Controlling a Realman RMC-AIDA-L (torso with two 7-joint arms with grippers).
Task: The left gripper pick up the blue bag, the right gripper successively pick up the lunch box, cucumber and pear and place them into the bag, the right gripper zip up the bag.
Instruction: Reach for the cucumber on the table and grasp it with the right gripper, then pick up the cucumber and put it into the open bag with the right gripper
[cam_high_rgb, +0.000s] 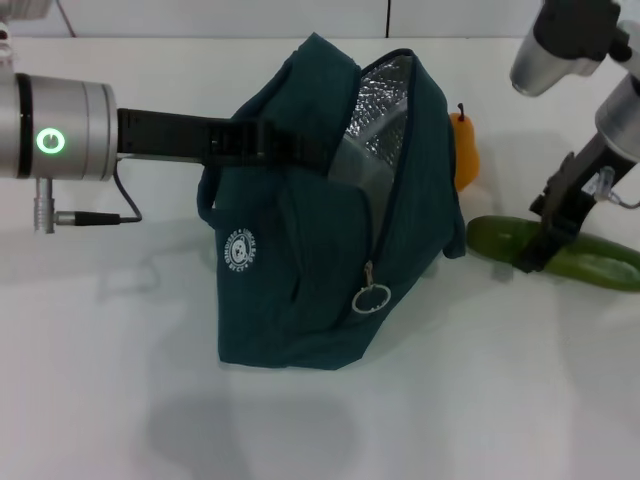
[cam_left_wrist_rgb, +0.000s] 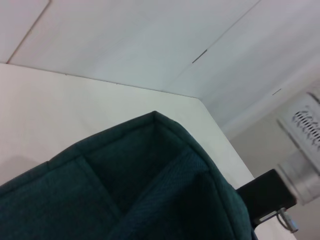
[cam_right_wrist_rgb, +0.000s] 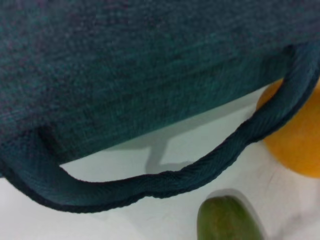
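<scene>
Cucumber step in hand, by the look of it. Left gripper (cam_high_rgb: 262, 140) clamped on the bag (cam_high_rgb: 300, 260), mouth open. Right gripper (cam_high_rgb: 548, 240) down on the cucumber (cam_high_rgb: 590, 262) beside the bag (fingers' state: cannot tell). Next: firm pinch, lift, over to the mouth. Pear (cam_high_rgb: 464, 150) behind the bag.

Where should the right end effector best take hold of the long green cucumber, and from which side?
Probably near the middle of the long dark green cucumber, coming down from above. It lies flat on the white table with free space along both long sides, so the fingers can straddle its narrow width. The right end effector hangs roughly over its middle.
</scene>
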